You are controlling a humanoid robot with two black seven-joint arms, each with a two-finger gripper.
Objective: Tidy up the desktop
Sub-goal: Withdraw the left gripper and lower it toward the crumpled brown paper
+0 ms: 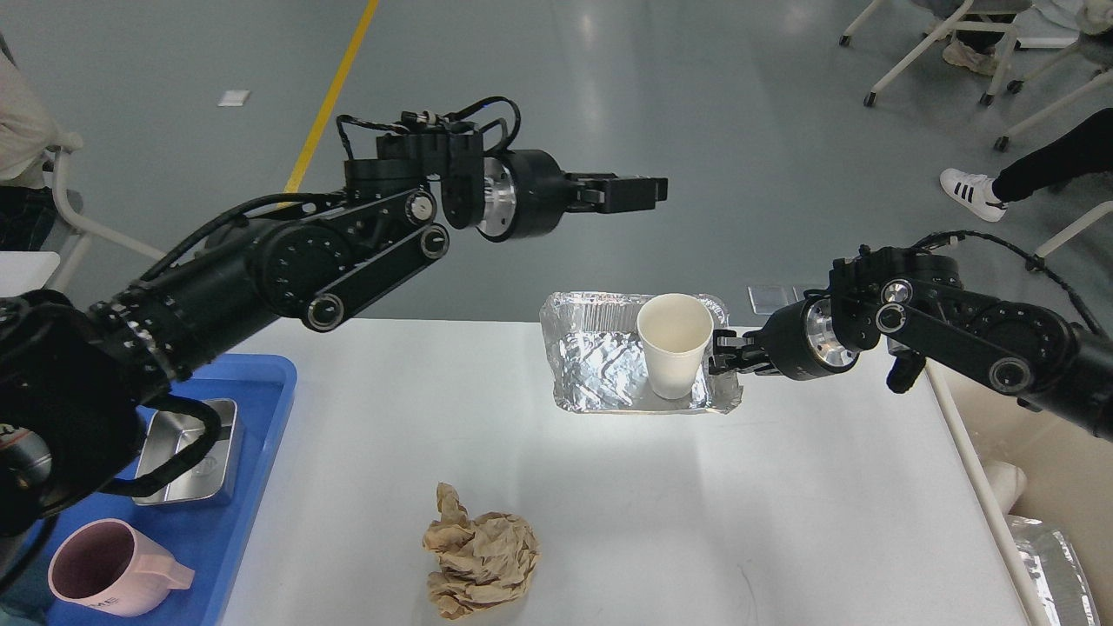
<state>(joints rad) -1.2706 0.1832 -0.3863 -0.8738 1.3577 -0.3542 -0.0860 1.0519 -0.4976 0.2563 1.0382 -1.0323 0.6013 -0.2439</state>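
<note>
The white desktop (783, 504) fills the lower middle of the head view. A crinkled foil tray (591, 356) is held up in the air above its far part with a white paper cup (674, 343) standing upright in its right half. My right gripper (723, 355) comes in from the right and is shut on the foil tray's right rim, just beside the cup. My left gripper (639, 193) hangs high above the table's far edge, empty, its fingers seen side-on as one dark block. A crumpled ball of brown paper (481, 556) lies near the front edge.
A blue plastic tray (261, 382) at the left holds a small metal box (196, 452) and a pink mug (100, 565). A beige bin (1043, 469) stands beside the table's right edge with foil (1052, 565) in it. Chairs and a person's legs are far back right.
</note>
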